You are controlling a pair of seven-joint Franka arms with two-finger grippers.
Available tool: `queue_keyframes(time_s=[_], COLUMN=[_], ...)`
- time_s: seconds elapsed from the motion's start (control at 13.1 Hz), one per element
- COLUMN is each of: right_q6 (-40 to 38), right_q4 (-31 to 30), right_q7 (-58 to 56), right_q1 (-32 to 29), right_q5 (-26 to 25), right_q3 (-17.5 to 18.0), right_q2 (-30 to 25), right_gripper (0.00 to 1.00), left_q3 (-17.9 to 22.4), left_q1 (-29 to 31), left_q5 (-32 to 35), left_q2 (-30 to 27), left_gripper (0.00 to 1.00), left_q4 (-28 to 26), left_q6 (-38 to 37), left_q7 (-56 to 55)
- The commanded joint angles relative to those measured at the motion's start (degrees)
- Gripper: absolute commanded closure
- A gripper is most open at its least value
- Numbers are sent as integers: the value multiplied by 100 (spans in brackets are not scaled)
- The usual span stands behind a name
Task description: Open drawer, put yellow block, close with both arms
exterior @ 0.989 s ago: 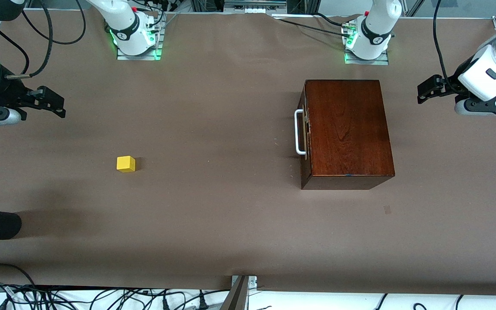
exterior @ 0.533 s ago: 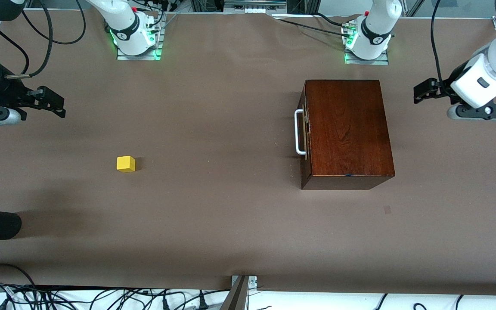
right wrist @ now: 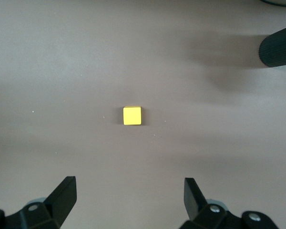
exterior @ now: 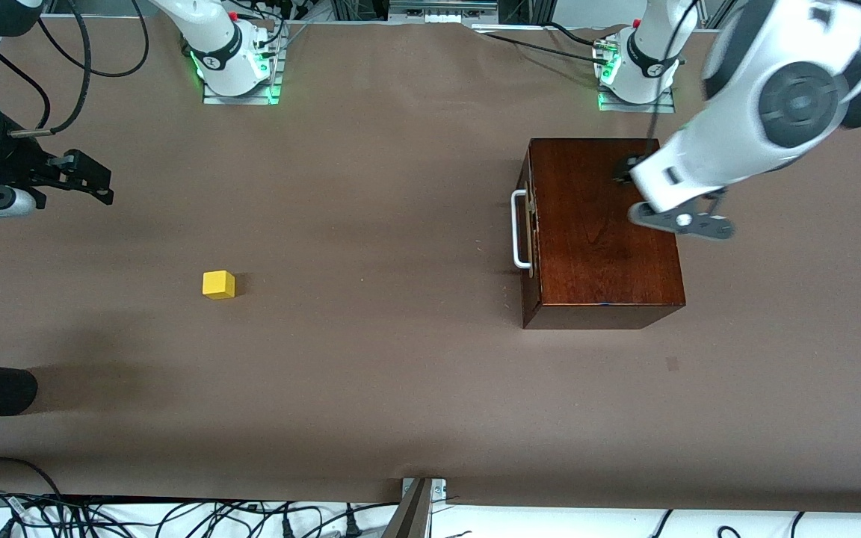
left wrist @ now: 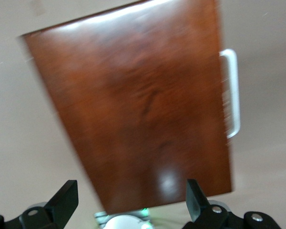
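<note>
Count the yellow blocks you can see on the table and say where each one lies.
1. The yellow block lies on the brown table toward the right arm's end, well apart from the wooden box. The box's drawer is shut, so any block inside would be hidden.

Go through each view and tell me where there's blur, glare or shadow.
Front view: sharp; soft shadows fall on the table near the yellow block. Left wrist view: motion-blurred, glare on the dark wooden box. Right wrist view: sharp, evenly lit, faint shadow patches.
</note>
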Motion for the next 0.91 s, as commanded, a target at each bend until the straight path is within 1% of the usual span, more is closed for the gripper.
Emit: queue_keyframes(time_s=[0.0, 0.08, 0.15, 0.3, 0.38, 0.53, 0.68, 0.84], right_q6=[-33, -33, -33, -33, -33, -33, -33, -33], right_q4=[144, 144, 144, 144, 144, 144, 144, 153], right_q7=[-68, -68, -68, -68, -68, -68, -68, -68], right_q1=[-41, -41, -41, -41, -41, -41, -41, -41], right_q5=[92, 92, 92, 92, 92, 92, 92, 92], right_q3=[3, 3, 3, 3, 3, 3, 3, 3], right_q2=[70, 70, 70, 70, 70, 70, 70, 70], right_gripper=[0, 0, 0, 0, 0, 0, 0, 0], left_q3=[47, 56, 47, 65, 47, 56, 38, 47], left_q1=[-886, -1150, -1292, -1451, -1495, -1801, -2084, -2216], left_q5=[14, 66, 84, 206, 390, 925, 1409, 1525], left_q2=[1197, 1400, 1532, 1709, 1788, 1964, 2104, 2140], left_gripper=[0, 0, 0, 0, 0, 0, 0, 0], left_q4=[1313, 1350, 1307, 1175, 1122, 991, 780, 560], left_q6=[-59, 98, 344, 915, 1091, 1172, 1225, 1426], left_q7=[-1031, -1392, -1570, -1668, -1668, -1764, -2351, -2861])
